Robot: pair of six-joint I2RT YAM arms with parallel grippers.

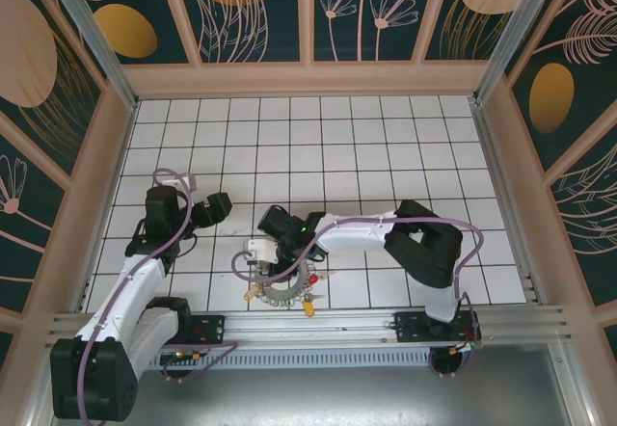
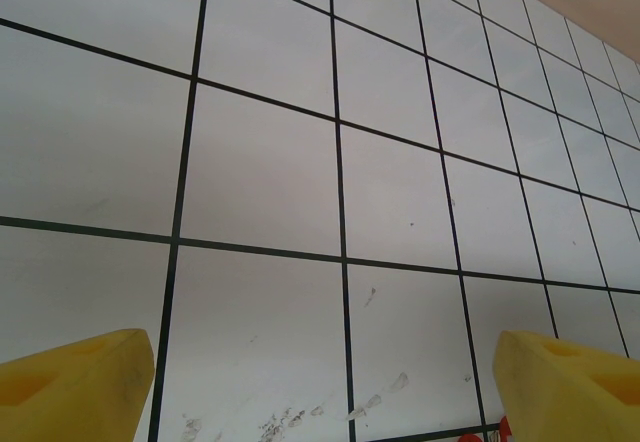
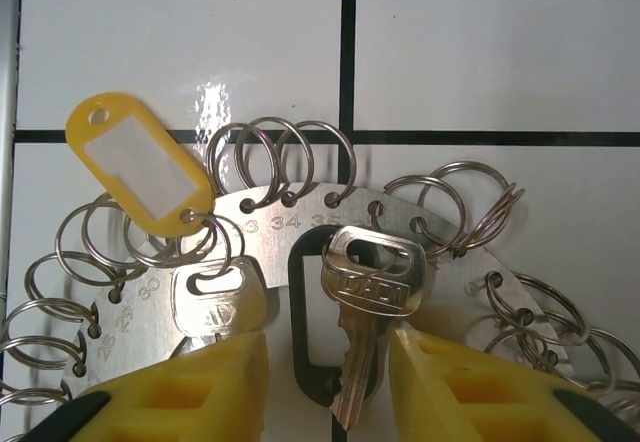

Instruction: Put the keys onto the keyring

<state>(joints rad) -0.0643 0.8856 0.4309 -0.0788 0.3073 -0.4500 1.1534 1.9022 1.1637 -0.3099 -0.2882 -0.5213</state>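
The keyring (image 3: 290, 224) is a flat grey metal plate with stamped numbers and many small split rings, lying on the white tiles. A silver key (image 3: 372, 287) hangs from one split ring over a black tag (image 3: 300, 362). A second silver key (image 3: 215, 302) and a yellow tag (image 3: 135, 162) hang to its left. My right gripper (image 3: 328, 372) is open, its yellow fingers (image 3: 190, 387) on either side of the first key with a gap each side. From above, the right gripper (image 1: 275, 252) sits over the keyring (image 1: 287, 293). My left gripper (image 2: 325, 382) is open over bare tiles.
The keyring lies close to the table's near metal rail (image 1: 318, 322). Wooden walls (image 1: 106, 166) enclose the tiled floor on three sides. The left gripper (image 1: 217, 204) hovers about two tiles left of the keyring. A small red thing (image 2: 470, 438) peeks in at the bottom edge.
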